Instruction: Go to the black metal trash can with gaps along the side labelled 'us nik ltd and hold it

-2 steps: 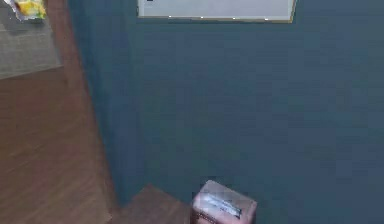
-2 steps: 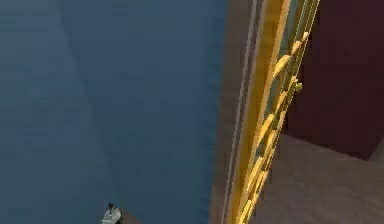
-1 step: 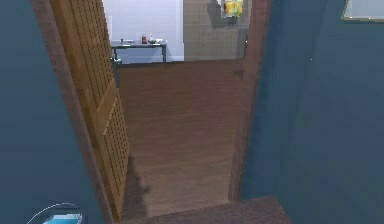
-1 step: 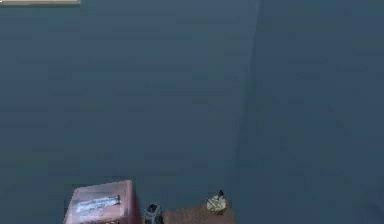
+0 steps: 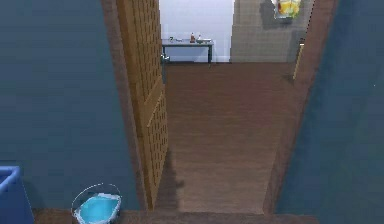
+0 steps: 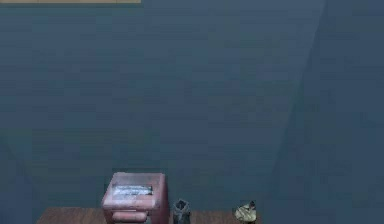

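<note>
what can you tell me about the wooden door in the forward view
The door looks like brown wood, its face divided into a grid of small panels. It stands open, seen at a steep angle, at the left side of the doorway beside the dark teal wall. Its foot comes down to the brown plank floor. A round pail with light blue inside sits near its foot, apart from it. A small silvery handle can be made out at its right edge.

place: home interior | evidence: teal walls (image 5: pixel 50 90), open wooden door (image 5: pixel 143 90), plank floor (image 5: pixel 225 130), small table (image 5: pixel 187 42) in far room
</note>
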